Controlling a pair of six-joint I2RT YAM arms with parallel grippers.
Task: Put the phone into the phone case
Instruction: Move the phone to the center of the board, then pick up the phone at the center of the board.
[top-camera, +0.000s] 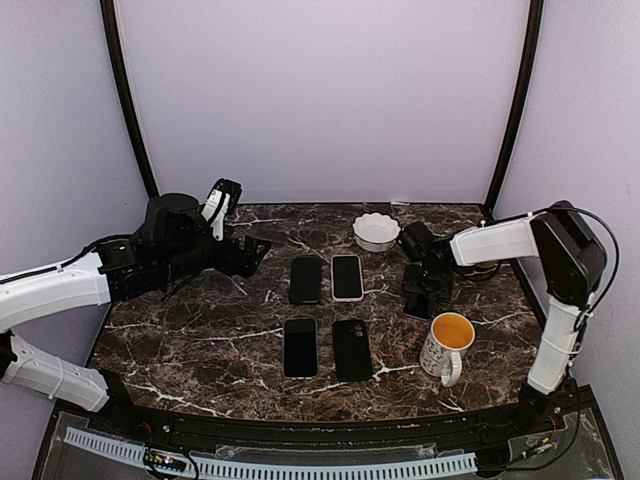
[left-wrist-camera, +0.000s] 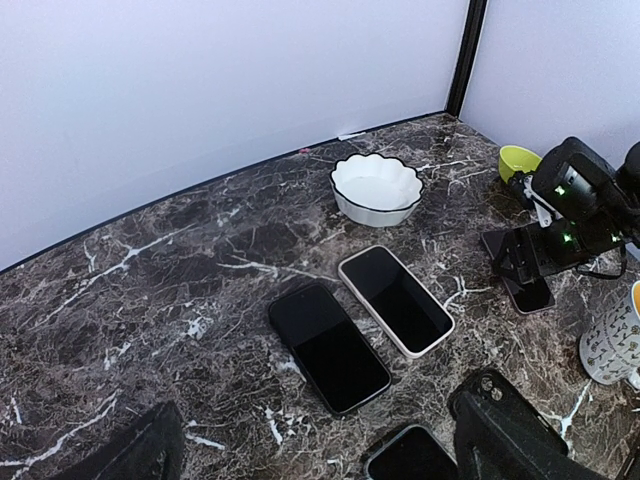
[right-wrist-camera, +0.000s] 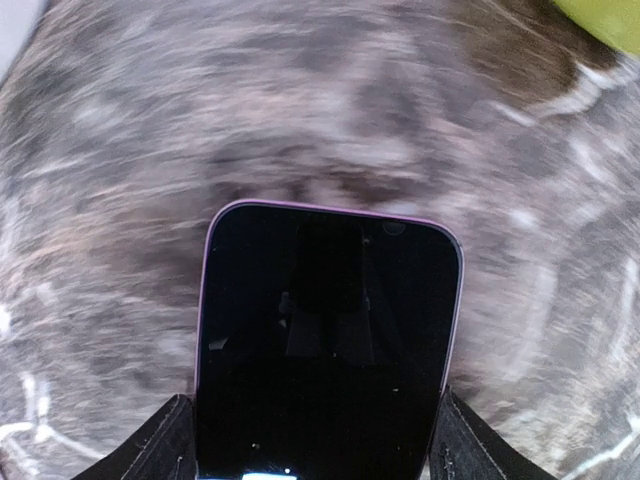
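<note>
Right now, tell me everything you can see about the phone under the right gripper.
The phone is a slim slab with rounded corners and a thin lilac rim. Its glossy black screen is dark and faces up. It appears to lie flat on the dark marbled table, toward the right side. The right gripper straddles its middle, with one finger close against each long edge. I cannot tell whether they are pressing it yet.
</note>
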